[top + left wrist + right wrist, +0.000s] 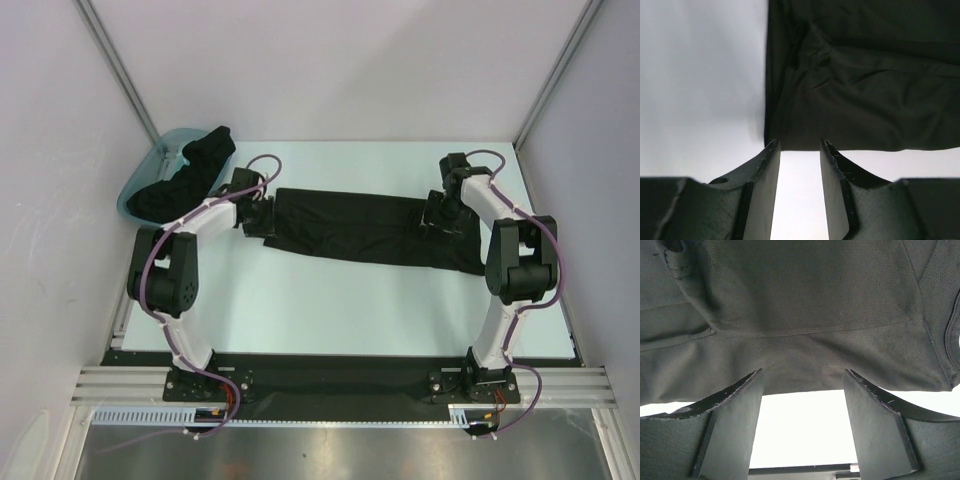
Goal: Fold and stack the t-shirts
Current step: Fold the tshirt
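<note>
A black t-shirt point(350, 225) lies on the white table as a long folded band between my two grippers. My left gripper point(262, 215) is at its left end. In the left wrist view the gripper point(799, 144) is open, with its tips at the edge of the cloth point(865, 100) and bare table between the fingers. My right gripper point(440, 222) is over the shirt's right part. In the right wrist view it point(802, 372) is open wide, with its tips at the hem of the cloth point(805, 305) and nothing between them. More black shirts point(190, 175) lie heaped in the tub.
A teal plastic tub point(165, 150) stands at the back left corner of the table, close behind my left arm. White walls enclose the table on three sides. The arm bases stand at the near edge.
</note>
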Controlling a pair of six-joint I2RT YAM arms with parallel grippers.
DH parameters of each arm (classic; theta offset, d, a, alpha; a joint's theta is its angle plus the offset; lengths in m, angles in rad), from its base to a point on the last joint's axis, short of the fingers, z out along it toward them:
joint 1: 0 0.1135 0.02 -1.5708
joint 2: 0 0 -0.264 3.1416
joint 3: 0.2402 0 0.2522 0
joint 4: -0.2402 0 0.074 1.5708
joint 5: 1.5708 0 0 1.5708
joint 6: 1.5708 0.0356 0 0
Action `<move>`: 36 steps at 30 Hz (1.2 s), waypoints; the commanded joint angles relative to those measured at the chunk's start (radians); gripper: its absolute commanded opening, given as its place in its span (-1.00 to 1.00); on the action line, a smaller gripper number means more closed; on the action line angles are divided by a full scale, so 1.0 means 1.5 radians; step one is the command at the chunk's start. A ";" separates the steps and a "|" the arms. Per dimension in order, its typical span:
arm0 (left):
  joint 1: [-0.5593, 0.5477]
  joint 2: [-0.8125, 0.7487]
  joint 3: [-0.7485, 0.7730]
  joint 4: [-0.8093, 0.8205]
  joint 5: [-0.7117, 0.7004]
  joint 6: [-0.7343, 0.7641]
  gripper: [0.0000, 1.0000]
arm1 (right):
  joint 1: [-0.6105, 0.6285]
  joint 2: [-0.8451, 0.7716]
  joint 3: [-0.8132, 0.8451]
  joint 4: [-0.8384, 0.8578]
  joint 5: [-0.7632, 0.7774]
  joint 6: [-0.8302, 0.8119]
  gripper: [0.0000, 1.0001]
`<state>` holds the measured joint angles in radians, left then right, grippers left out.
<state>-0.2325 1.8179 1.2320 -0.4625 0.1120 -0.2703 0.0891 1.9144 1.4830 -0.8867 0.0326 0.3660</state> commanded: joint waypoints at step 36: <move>0.004 0.040 0.019 0.015 -0.024 -0.008 -0.98 | 0.001 -0.006 0.012 0.011 -0.033 -0.011 0.39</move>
<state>-0.2325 1.8820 1.2362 -0.4297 0.0879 -0.2813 0.0895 1.9110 1.4830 -0.8803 -0.0113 0.3454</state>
